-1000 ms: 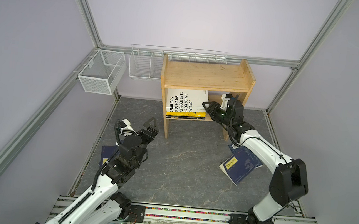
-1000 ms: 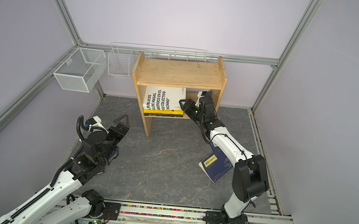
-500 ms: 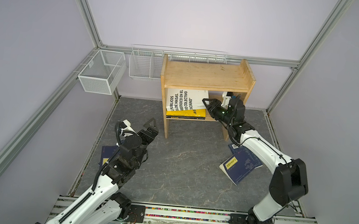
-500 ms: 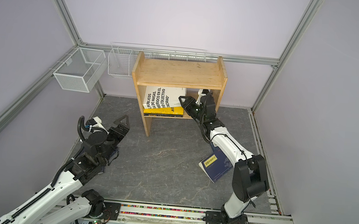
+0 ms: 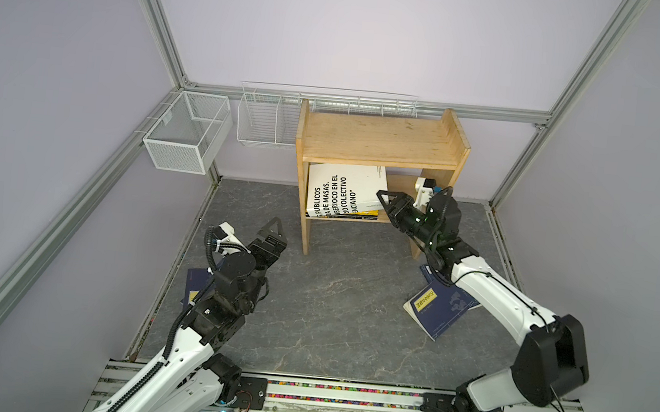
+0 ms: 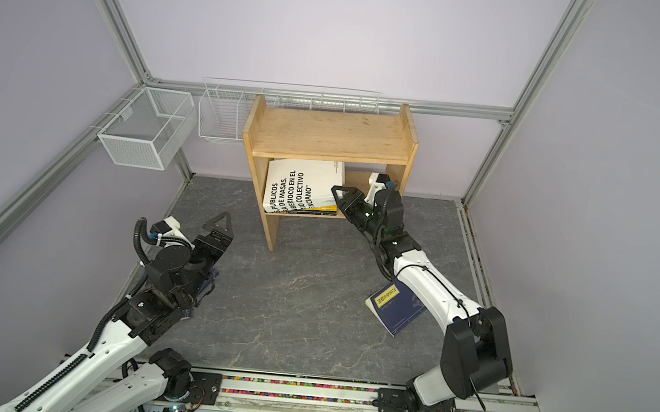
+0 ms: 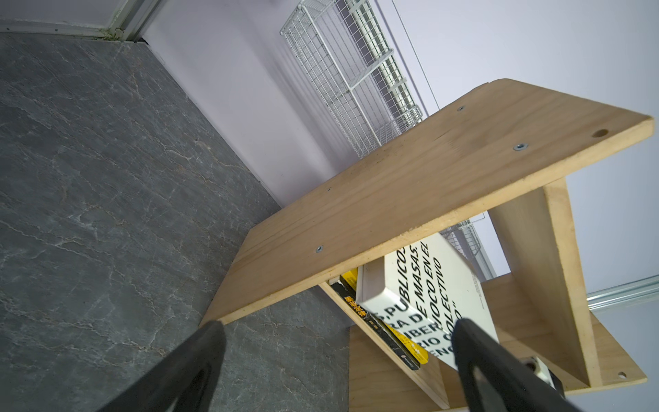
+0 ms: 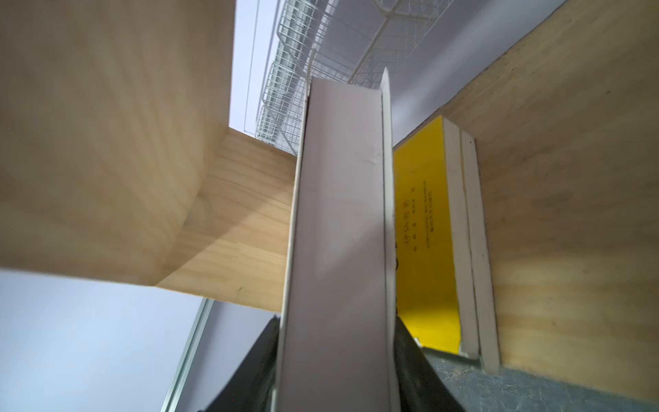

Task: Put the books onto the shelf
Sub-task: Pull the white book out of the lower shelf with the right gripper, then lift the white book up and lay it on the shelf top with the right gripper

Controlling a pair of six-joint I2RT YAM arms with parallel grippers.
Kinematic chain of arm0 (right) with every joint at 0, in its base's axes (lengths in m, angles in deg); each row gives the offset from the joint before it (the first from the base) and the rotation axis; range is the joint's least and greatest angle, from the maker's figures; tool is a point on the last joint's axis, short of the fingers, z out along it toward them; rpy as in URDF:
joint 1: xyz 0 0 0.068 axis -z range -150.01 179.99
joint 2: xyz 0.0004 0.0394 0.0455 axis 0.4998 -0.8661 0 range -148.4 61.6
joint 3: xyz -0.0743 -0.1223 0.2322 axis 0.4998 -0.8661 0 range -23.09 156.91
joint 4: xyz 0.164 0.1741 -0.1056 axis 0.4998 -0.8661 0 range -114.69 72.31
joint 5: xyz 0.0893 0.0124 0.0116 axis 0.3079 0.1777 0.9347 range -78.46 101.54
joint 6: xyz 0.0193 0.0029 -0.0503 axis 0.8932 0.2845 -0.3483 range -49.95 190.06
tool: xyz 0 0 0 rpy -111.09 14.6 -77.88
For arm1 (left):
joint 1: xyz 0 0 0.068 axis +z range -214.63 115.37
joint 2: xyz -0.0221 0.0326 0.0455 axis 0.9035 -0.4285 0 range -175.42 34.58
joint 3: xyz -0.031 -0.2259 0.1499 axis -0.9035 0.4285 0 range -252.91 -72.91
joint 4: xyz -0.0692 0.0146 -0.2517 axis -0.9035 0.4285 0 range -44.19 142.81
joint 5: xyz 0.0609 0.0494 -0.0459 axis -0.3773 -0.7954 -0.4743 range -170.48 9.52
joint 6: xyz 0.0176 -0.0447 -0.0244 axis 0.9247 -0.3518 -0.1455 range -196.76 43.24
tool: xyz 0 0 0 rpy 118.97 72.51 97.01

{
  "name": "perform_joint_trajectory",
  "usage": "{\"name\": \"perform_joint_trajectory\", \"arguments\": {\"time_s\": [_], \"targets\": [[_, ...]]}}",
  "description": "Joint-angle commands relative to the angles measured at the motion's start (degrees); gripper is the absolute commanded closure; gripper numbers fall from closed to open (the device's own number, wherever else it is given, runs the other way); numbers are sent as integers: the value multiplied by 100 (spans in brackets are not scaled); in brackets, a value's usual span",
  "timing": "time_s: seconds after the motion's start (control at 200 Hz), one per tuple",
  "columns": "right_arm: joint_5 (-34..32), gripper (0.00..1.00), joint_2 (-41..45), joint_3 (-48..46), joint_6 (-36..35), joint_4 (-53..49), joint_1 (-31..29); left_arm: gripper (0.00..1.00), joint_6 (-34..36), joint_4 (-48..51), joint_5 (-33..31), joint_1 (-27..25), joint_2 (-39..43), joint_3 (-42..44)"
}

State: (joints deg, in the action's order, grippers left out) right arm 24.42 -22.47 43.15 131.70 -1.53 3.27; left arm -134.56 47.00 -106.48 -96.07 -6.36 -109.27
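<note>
White book [image 5: 342, 187] leans in the lower tier of the shelf [image 5: 381, 141], clamped by my right tool [image 5: 382, 198]; my left tool [image 5: 275, 235] hangs spread wide.

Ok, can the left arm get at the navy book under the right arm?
Probably not: the navy book lies across the floor from the open left gripper, and the right arm crosses over it.

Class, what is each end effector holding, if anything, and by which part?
The right end effector grips the white book across its covers, at the page edge. The left end effector holds nothing.
</note>
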Motion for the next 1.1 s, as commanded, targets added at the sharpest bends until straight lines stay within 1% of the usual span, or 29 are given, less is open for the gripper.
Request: {"name": "perform_joint_trajectory", "arguments": {"time_s": [0.0, 0.085, 0.15, 0.305, 0.38, 0.475, 0.575, 0.68, 0.775, 0.815, 0.855, 0.97, 1.03, 1.095], "targets": [[-80, 63, 735, -204, -87, -210, 18, 1, 10, 30, -148, 50, 96, 43], [-38, 63, 1190, -229, -268, -822, 59, 1, 24, 30, -143, 59, 121, 24], [25, 63, 1536, -344, -307, -1087, 87, 1, 49, 13, -142, 68, 136, 13], [437, 64, 2410, -542, -341, -1818, 103, 1, 135, -32, -203, 103, 188, -20], [497, 64, 2945, -603, -385, -2288, 97, 1, 189, -16, -285, 107, 239, -54], [450, 64, 3509, -434, -486, -2795, 101, 0, 240, -85, -452, 122, 306, -47], [363, 65, 3743, -35, -566, -3027, 88, 1, 287, -269, -529, 150, 283, -46], [412, 66, 3622, 348, -478, -2974, 89, 1, 332, -503, -441, 168, 131, -132], [360, 67, 3293, 716, -399, -2708, 82, 1, 376, -880, -180, 173, -119, -211], [320, 67, 3088, 907, -418, -2589, 81, 1, 451, -1063, 1, 173, -194, -292], [289, 67, 2838, 1148, -445, -2467, 84, 1, 587, -1216, 233, 176, -475, -418], [205, 66, 2064, 1854, -437, -2109, 88, 1, 987, -1429, 813, 181, -850, -839], [243, 66, 1662, 2171, -317, -1901, 87, 1, 1132, -1576, 901, 182, -923, -940], [107, 66, 1283, 2410, -190, -1743, 67, 1, 1253, -1707, 841, 198, -972, -993]]}}
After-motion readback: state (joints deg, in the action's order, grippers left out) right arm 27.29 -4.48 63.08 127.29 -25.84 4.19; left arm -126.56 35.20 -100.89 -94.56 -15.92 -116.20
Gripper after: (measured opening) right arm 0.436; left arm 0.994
